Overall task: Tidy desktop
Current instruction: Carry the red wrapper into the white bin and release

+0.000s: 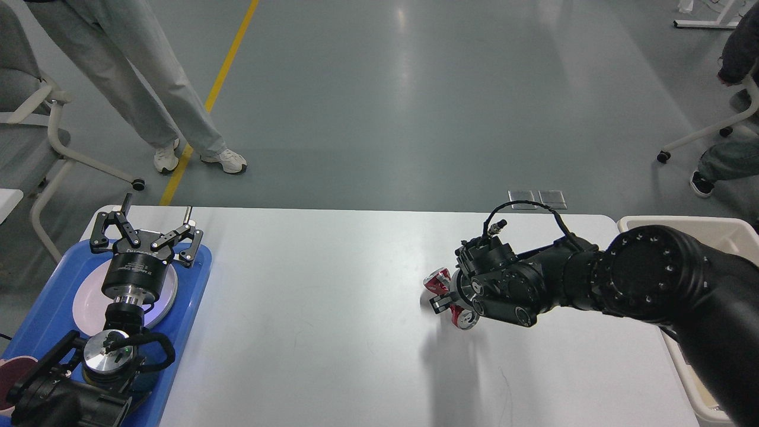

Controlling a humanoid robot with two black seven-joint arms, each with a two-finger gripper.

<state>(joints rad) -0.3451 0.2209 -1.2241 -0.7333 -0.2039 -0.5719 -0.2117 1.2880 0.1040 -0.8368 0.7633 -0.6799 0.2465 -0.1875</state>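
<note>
The white desktop [326, 308] fills the middle of the head view. My right gripper [449, 298] reaches in from the right and is shut on a crushed red and silver can [437, 279]. It holds the can slightly above the desktop, right of centre, and a shadow lies beneath it. My left gripper [157, 207] is open and empty, fingers spread wide. It hovers over the far end of the blue tray [193, 284], above a white plate [88, 303].
A cream bin [705, 228] stands at the desktop's right edge, partly hidden by my right arm. A dark red round item [12, 370] lies at the tray's near left end. A person's legs [172, 89] and chairs stand on the floor beyond the desktop.
</note>
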